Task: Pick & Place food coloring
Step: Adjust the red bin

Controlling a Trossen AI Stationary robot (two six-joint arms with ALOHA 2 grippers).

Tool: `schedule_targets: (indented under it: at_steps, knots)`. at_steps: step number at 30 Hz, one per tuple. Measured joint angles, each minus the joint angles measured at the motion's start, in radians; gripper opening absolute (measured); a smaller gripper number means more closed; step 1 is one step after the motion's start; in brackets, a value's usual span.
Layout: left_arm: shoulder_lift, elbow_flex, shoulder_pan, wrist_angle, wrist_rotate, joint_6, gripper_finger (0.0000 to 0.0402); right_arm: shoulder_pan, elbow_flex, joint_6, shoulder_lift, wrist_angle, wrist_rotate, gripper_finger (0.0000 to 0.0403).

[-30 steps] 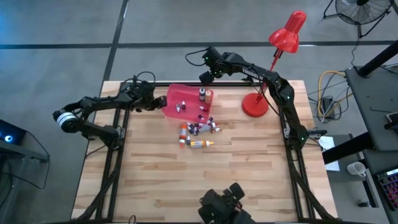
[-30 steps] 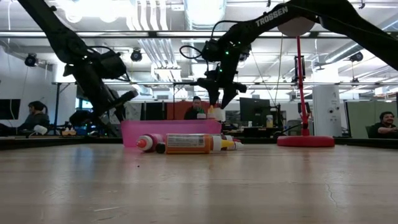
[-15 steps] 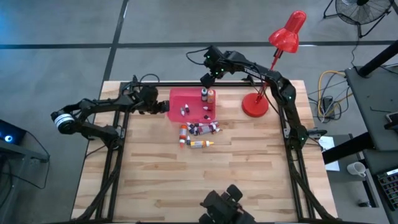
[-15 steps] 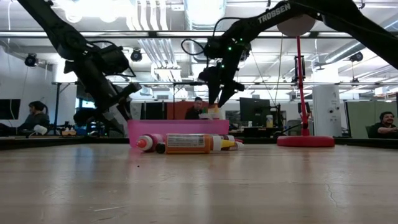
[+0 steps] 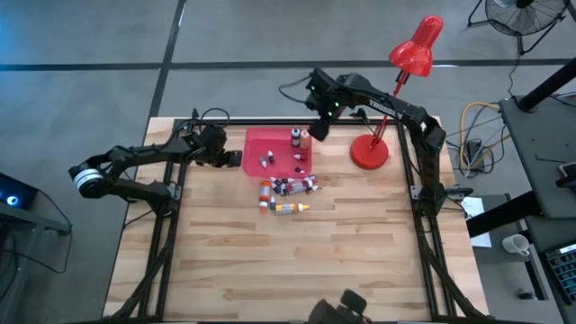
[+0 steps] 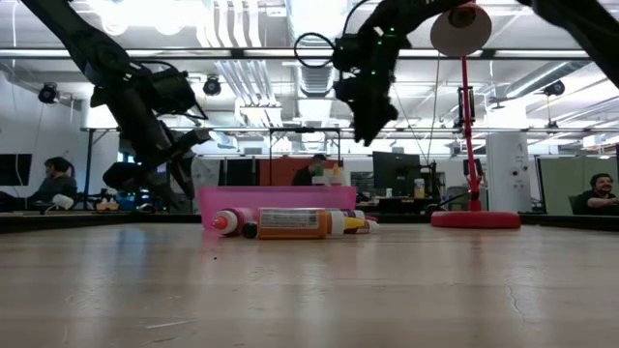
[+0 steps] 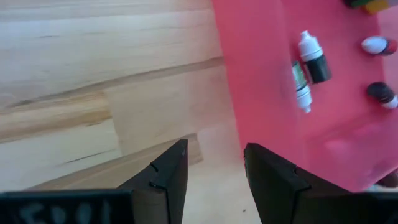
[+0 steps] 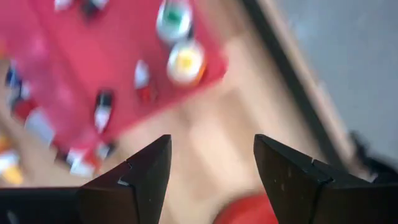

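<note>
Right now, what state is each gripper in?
Left gripper: open, empty, beside the pink tray.
Right gripper: open, empty, above the tray's far corner.

A pink-red plastic tray (image 5: 256,146) lies flat on the wooden table (image 5: 225,261); a red desk lamp (image 5: 369,151) stands nearby.

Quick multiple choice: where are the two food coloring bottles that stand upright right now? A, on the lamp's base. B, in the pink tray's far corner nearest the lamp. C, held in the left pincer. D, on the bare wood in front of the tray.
B: the high view shows the two upright bottles in the pink tray, at its far corner toward the red lamp; both pincers hold nothing.
</note>
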Motion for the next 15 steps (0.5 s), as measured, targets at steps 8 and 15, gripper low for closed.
schedule_targets:
  at_steps: [8,15]
  knots:
    - [-0.002,0.0,0.0,-0.05,-0.014,0.044,0.0131,0.088,-0.394,0.06,-0.162,0.131,-0.127,0.0219]
    - [-0.002,0.0,0.0,-0.051,-0.013,0.079,0.0131,0.187,-0.601,0.255,-0.2,0.353,-0.127,0.0219]
